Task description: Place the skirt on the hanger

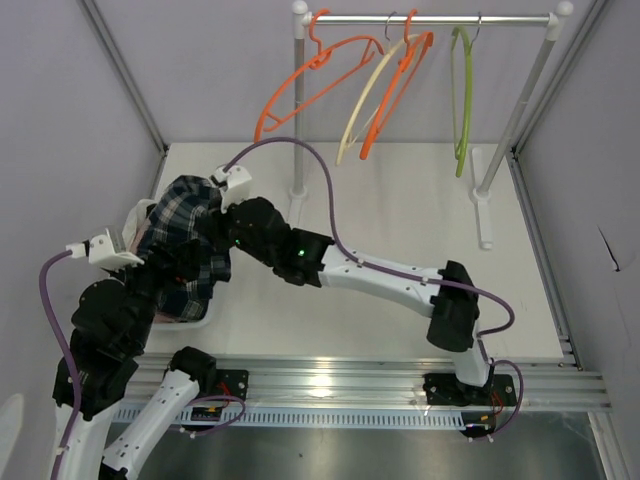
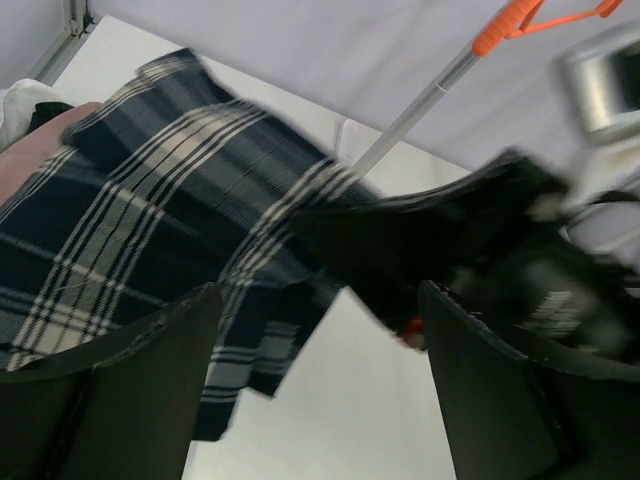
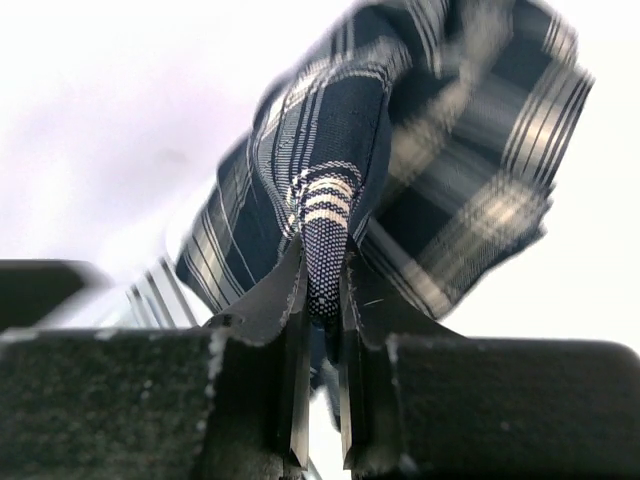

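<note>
The dark navy plaid skirt [image 1: 185,215] is bunched up at the left of the table. My right gripper [image 1: 222,232] reaches across to it and is shut on a fold of the skirt [image 3: 450,150], lifting the cloth; the fold sits pinched at my right gripper [image 3: 320,290] in its wrist view. My left gripper [image 1: 172,272] is open and empty just beside the skirt [image 2: 150,190], with the cloth hanging ahead of my left gripper [image 2: 320,300]. Several hangers hang on the rack at the back: an orange hanger [image 1: 300,90], a cream one [image 1: 365,105], another orange one [image 1: 395,85], a green one [image 1: 462,100].
The rack's rail [image 1: 430,19] stands on two white posts [image 1: 297,110] with feet on the table. A white bin's rim [image 1: 185,320] shows under the skirt, with pink and white cloth [image 2: 30,130] beside it. Metal frame posts flank the table.
</note>
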Controlling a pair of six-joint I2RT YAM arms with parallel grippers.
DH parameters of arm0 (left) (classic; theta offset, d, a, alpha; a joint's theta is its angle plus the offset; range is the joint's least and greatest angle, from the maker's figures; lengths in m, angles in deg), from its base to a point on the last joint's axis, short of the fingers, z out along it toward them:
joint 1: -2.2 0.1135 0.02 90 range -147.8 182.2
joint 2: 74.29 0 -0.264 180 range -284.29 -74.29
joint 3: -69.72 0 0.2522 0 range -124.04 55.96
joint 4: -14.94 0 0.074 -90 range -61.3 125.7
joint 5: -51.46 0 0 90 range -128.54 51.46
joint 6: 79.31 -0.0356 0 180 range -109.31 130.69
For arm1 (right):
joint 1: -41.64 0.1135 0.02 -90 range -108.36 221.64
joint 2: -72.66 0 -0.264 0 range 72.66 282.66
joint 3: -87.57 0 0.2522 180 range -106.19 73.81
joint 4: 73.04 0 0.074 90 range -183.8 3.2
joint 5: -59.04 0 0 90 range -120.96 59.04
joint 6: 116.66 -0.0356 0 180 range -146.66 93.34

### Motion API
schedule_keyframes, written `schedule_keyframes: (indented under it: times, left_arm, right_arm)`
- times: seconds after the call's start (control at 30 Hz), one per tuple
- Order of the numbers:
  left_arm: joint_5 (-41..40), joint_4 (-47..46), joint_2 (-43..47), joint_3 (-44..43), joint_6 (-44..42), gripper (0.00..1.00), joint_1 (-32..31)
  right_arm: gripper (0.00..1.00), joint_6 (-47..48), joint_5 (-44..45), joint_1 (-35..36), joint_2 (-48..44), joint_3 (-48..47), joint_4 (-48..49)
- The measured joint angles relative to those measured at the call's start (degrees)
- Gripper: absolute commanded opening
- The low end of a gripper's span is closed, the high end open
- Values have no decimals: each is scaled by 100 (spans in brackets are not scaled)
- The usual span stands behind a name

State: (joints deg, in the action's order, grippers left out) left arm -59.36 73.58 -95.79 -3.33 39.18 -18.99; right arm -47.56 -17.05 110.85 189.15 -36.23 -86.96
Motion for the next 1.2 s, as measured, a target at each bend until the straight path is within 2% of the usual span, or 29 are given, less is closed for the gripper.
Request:
schedule_keyframes:
  times: [0.07, 0.23, 0.33, 0.43, 0.6, 0.8, 1.03, 1.2]
  left_arm:
    - [22, -42, -26, 0, -2, 77, 0]
    - [212, -173, -94, 0, -22, 54, 0]
    - [446, -348, -144, 76, -50, 51, 0]
    - [811, -577, -192, 339, -48, 55, 0]
    - [1504, -866, -396, 846, -20, 69, 0]
    - [2271, -1276, -660, 1204, -2, 76, -87]
    - [2385, -1615, -1123, 1248, -50, 78, -846]
    - [1996, -1869, -1504, 1381, -44, 81, -1718]
  right_arm:
    - [0, 55, 275, 35, -345, 15, -94]
    - [0, 232, 1128, 39, -1152, 55, -435]
    - [0, 361, 1609, 48, -1469, 55, -726]
    - [0, 439, 1976, 90, -1659, 55, -1069]
    - [0, 531, 2500, 190, -1928, 203, -1663]
    - [0, 553, 3012, 310, -2402, 590, -2367]
    - [0, 127, 3333, 87, -3182, 1263, -3303]
    - [0, -393, 3228, -483, -3663, 1882, -3971]
